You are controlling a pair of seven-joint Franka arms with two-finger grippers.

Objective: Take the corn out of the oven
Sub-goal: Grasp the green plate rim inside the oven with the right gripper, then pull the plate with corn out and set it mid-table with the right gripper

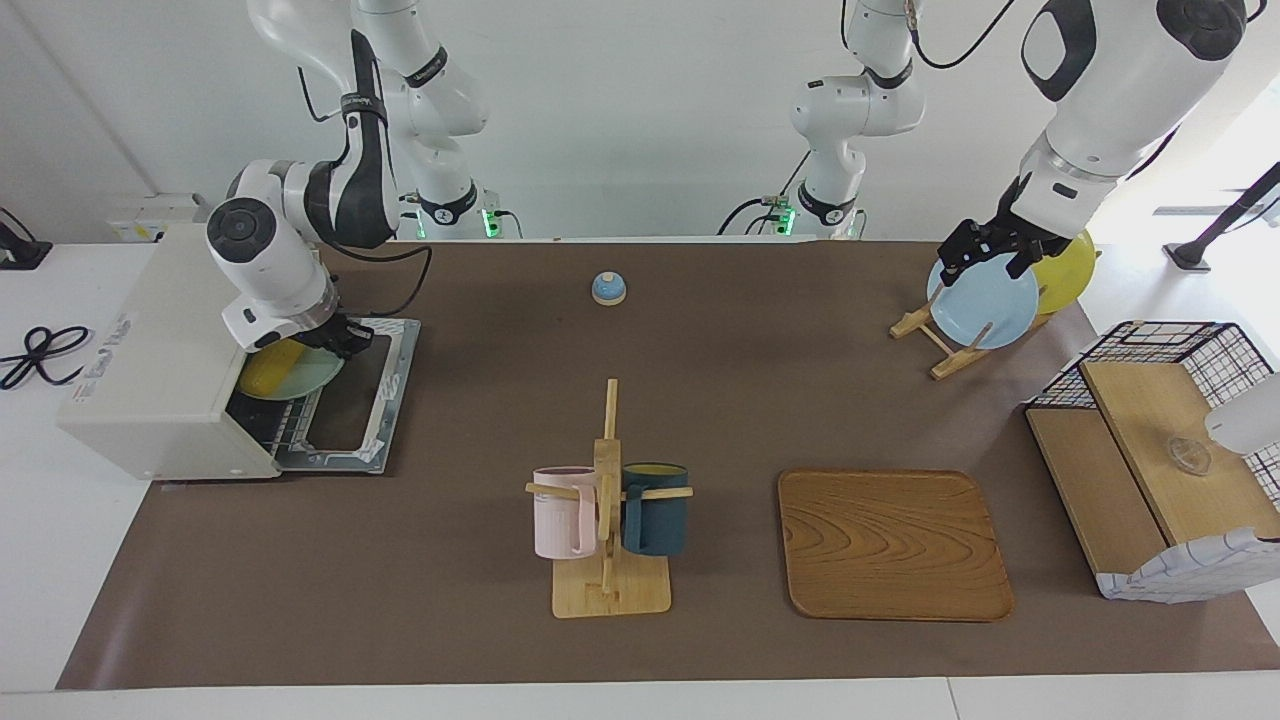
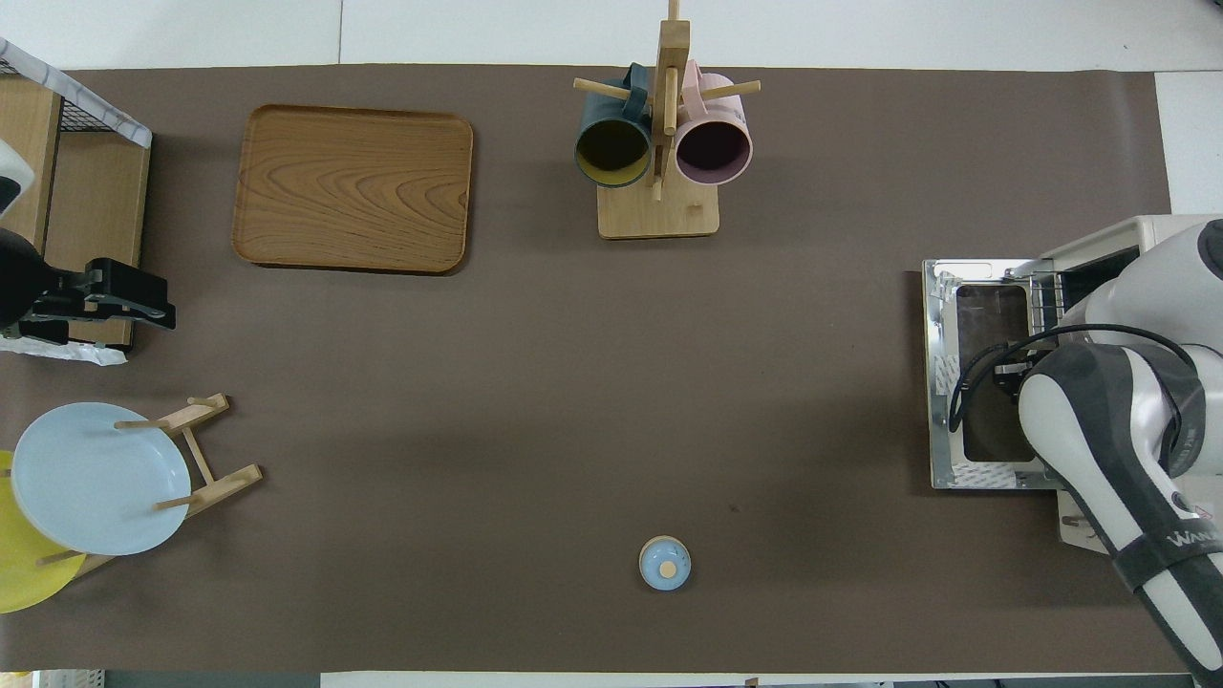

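Right claw (image 1: pixel 345 338) hanging at oven (image 1: pixel 150 380) mouth, corn (image 1: pixel 268 366) lying on green plate (image 1: pixel 312 372) just beside it; finger state unclear. Left claw (image 1: pixel 985 250) waiting over plate rack (image 1: pixel 935 340). "WA" lettering showing on right arm band.

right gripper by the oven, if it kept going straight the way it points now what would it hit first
Probably the pale green plate carrying the corn at the mouth of the oven. The right gripper points down and into the opening, right at that plate's edge. Whether it already touches the plate cannot be told; depth is unclear.
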